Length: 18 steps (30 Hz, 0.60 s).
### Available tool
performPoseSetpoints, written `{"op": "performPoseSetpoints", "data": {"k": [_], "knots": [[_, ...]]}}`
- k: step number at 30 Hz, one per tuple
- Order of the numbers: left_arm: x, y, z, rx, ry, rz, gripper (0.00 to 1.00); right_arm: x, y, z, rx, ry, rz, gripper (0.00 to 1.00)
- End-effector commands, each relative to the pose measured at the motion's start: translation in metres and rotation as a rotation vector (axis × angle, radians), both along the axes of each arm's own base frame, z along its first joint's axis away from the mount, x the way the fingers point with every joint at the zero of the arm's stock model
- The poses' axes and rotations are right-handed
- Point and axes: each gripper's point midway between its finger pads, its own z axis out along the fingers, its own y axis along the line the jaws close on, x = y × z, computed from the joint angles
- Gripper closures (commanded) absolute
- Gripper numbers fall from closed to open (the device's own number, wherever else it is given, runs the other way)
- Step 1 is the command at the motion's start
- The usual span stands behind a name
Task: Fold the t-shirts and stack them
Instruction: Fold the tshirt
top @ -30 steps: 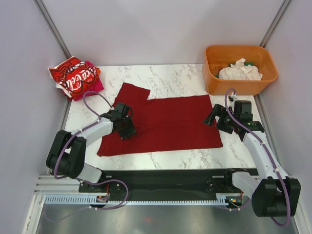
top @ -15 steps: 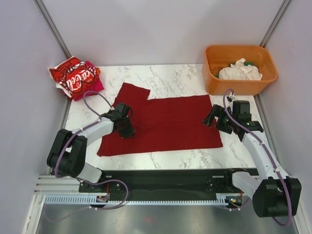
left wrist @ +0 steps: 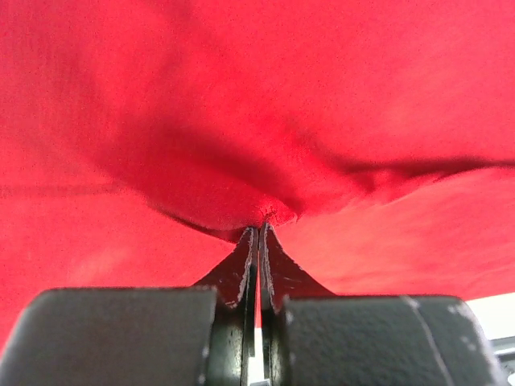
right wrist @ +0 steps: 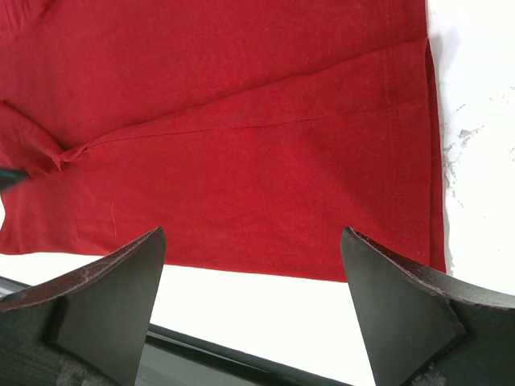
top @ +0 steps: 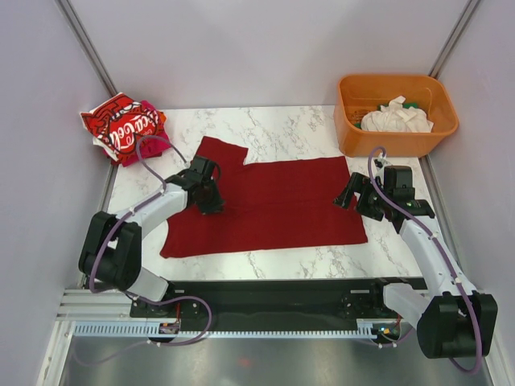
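- The dark red t-shirt point(top: 273, 201) lies spread on the table point(top: 298, 129).
- Only the left wrist view shows the left gripper point(left wrist: 259, 235) pinching its cloth.
- The right gripper point(right wrist: 253, 277) hangs wide open.
- The left gripper moved farther back since before.

The dark red t-shirt point(top: 273, 201) lies spread flat across the middle of the tabletop point(top: 282, 129), a wide rectangle with one sleeve poking out toward the back left. Near its left side a small bit of cloth is pinched up into a peak by the closed left claw point(left wrist: 259, 229), with creases running out from it. At the back left corner the bright red t-shirt point(top: 122, 126) with white lettering sits crumpled on the magenta one point(top: 158, 143). The white one point(top: 394, 117) lies bunched inside the orange tub point(top: 354, 129) at the back right.
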Motion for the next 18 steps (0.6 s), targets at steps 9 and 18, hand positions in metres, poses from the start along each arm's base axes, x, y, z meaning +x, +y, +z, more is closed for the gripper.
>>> {"op": "performPoseSetpoints", "data": {"k": [9,18], "knots": [[0.101,-0.024,0.029,0.105,-0.111,-0.111,0.97,0.006,-0.002,0.005,-0.024,-0.03,0.004,0.02],[0.152,-0.012,0.014,0.221,-0.095,-0.077,0.21,0.002,-0.001,0.003,-0.028,-0.031,0.012,0.02]]}}
